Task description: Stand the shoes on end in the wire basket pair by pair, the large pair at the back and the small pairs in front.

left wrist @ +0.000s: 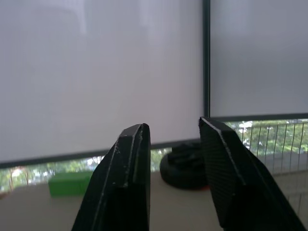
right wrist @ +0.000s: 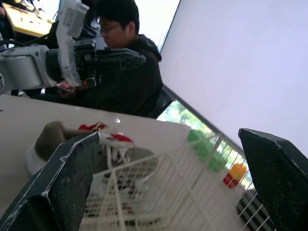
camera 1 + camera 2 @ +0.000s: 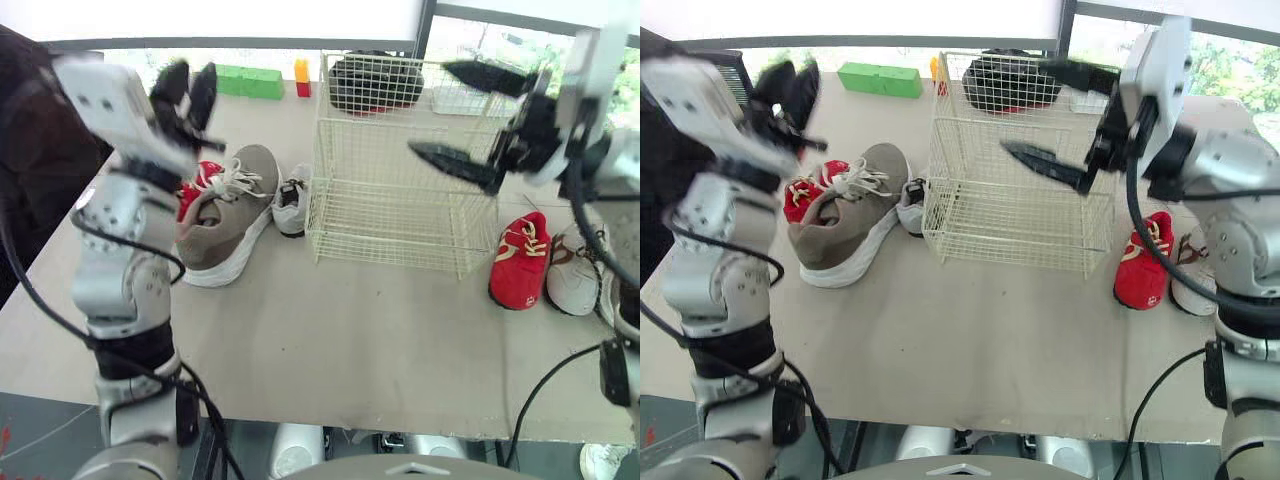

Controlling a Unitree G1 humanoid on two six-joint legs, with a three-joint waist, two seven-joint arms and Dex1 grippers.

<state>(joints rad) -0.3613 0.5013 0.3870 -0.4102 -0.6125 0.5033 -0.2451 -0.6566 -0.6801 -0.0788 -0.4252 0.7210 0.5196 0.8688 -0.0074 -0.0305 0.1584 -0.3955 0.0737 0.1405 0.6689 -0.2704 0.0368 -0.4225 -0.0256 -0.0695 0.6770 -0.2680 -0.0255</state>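
The empty cream wire basket point(image 3: 390, 190) stands on the counter point(image 3: 330, 340). Its light, thin grid would likely skid if the wide-spread right gripper point(image 3: 430, 108) by its rim clips it. The left gripper point(image 3: 190, 75), narrowly parted, hangs empty over the soft taupe sneaker point(image 3: 228, 215), whose loose white laces could snag. A small red shoe point(image 3: 520, 260) lies right of the basket.

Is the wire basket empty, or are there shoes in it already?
Empty. The wire basket has nothing inside; the grey shoe and a red shoe lie on the table beside it.
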